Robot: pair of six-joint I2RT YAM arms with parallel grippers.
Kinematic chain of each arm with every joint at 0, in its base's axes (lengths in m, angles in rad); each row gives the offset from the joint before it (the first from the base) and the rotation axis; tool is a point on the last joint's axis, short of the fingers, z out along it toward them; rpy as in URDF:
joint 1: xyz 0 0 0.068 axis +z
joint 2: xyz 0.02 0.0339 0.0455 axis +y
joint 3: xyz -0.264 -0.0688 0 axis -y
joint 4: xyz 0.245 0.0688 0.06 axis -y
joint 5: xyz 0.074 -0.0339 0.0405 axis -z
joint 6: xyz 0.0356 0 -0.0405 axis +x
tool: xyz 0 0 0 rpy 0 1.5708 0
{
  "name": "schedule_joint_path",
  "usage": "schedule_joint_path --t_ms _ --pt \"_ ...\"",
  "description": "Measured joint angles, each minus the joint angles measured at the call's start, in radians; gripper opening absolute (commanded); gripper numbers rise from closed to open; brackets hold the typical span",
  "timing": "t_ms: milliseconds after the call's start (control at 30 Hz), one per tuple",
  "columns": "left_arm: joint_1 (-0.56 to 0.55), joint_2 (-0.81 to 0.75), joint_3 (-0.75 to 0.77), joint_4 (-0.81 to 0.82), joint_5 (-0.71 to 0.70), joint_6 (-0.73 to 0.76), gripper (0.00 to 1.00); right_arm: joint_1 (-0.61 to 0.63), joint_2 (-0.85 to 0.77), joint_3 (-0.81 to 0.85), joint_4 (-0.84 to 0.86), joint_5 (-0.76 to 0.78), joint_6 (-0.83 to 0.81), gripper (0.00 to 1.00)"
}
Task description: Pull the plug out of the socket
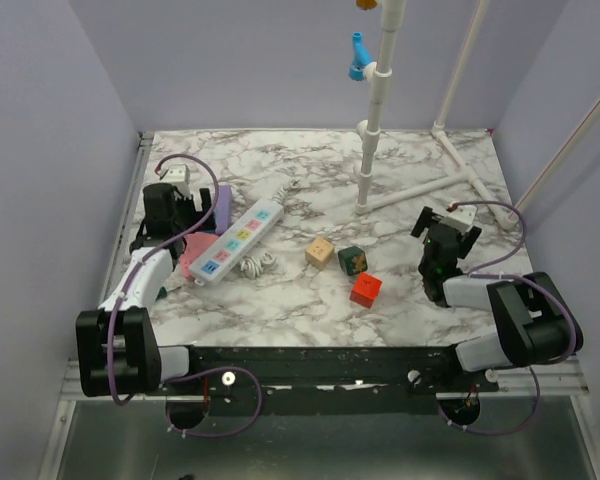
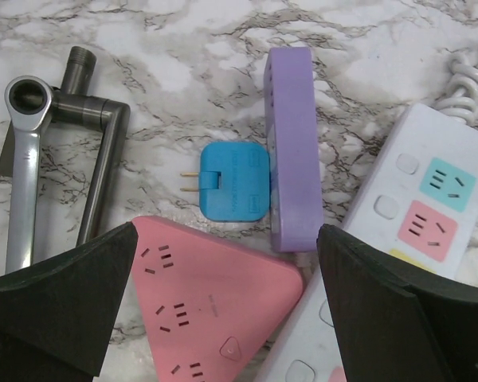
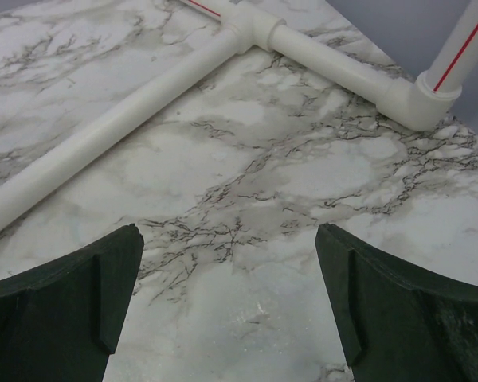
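The white power strip (image 1: 238, 240) with coloured square outlets lies slanted left of centre; its end shows at the right of the left wrist view (image 2: 430, 215). No plug sits in the outlets I can see. A small blue plug (image 2: 227, 181) lies flat on the marble, prongs pointing left, touching the purple bar (image 2: 293, 143). My left gripper (image 2: 227, 232) is open and empty, hovering above a pink triangular socket (image 2: 199, 302), just near of the plug. In the top view the left gripper (image 1: 180, 215) hides the plug. My right gripper (image 1: 442, 235) is open over bare marble (image 3: 229, 231).
A ratchet wrench (image 2: 24, 159) and a grey metal elbow (image 2: 103, 151) lie left of the plug. The strip's coiled cord (image 1: 255, 265) lies beside it. Tan (image 1: 319, 252), green (image 1: 352, 260) and red (image 1: 366, 290) blocks sit mid-table. A white pipe frame (image 1: 380, 100) stands at the back right.
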Motion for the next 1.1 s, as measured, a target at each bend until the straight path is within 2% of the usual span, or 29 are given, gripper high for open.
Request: schedule_joint_path --t_ms 200,433,533,667,767,900,1100 --pt "0.000 -0.050 -0.192 0.270 -0.056 0.011 0.99 -0.018 0.040 -0.024 0.118 0.006 0.018 1.00" --pt "0.000 -0.131 -0.489 0.719 -0.068 0.016 0.98 -0.062 0.056 -0.063 0.229 -0.064 0.024 1.00" --pt "-0.002 -0.109 -0.598 0.918 -0.065 0.021 0.99 -0.062 0.077 -0.105 0.305 -0.134 0.005 1.00" --pt "-0.004 -0.012 -0.658 1.128 -0.063 0.031 0.99 -0.062 0.102 -0.185 0.443 -0.227 -0.026 1.00" --pt "-0.010 0.000 -0.641 1.152 -0.060 0.039 0.98 -0.062 0.193 -0.237 0.582 -0.310 -0.063 1.00" --pt "-0.024 0.000 -0.560 1.134 -0.060 0.047 0.99 -0.090 0.220 -0.166 0.506 -0.353 -0.056 1.00" --pt "-0.031 0.000 -0.551 1.120 -0.060 0.061 0.98 -0.136 0.209 -0.105 0.504 -0.397 -0.034 1.00"
